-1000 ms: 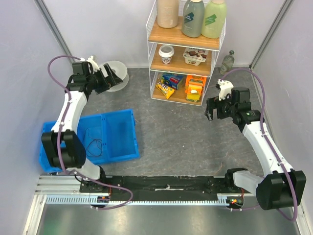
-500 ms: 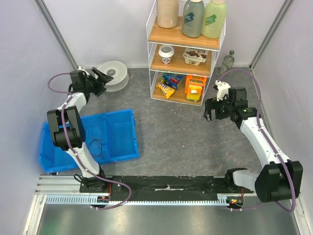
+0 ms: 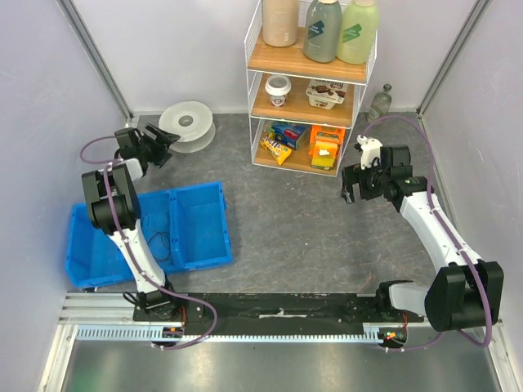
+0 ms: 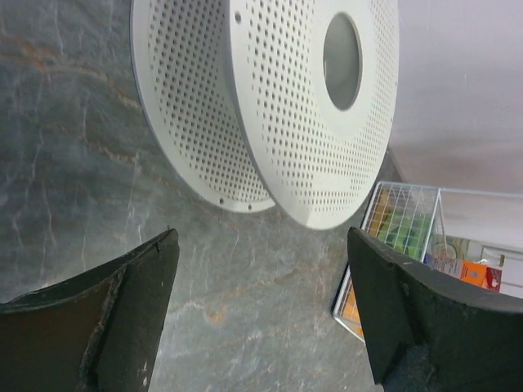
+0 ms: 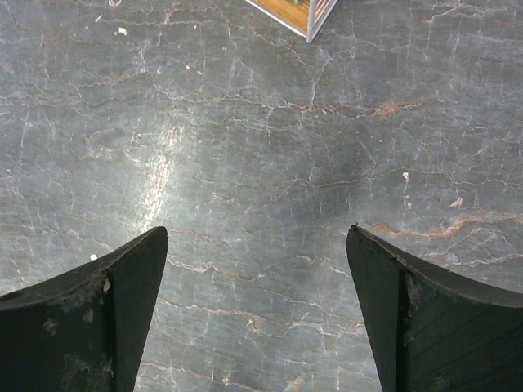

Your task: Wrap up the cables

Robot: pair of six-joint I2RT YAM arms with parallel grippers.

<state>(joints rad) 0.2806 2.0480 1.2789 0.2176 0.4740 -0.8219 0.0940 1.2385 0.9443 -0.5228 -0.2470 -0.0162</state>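
Notably, the cables (image 3: 166, 242) are seen as one very thin black wire, laid in small loose loops on the floor of the blue bin (image 3: 214, 193) at the near left of the table (image 3: 286, 237) and partly hidden behind the left arm. The left pincer (image 3: 160, 139) is held well apart from it at the far left, just beside the white spool (image 4: 270, 106). Its fingers (image 4: 122, 318) are spread and nothing is held between them. The right pincer (image 5: 257, 310) is likewise spread wide and empty, and is poised over bare table near the foot of the wire shelf rack (image 3: 310, 90).

The wire is judged to be almost weightless, limp and easily tangled. It is far thinner than a finger, so it could slip out of a loose pinch. It would best be taken where a loop stands clear of the bin floor or where strands cross, with the pads closed fully. Hard pulls should be avoided, since the loops could be drawn into knots.
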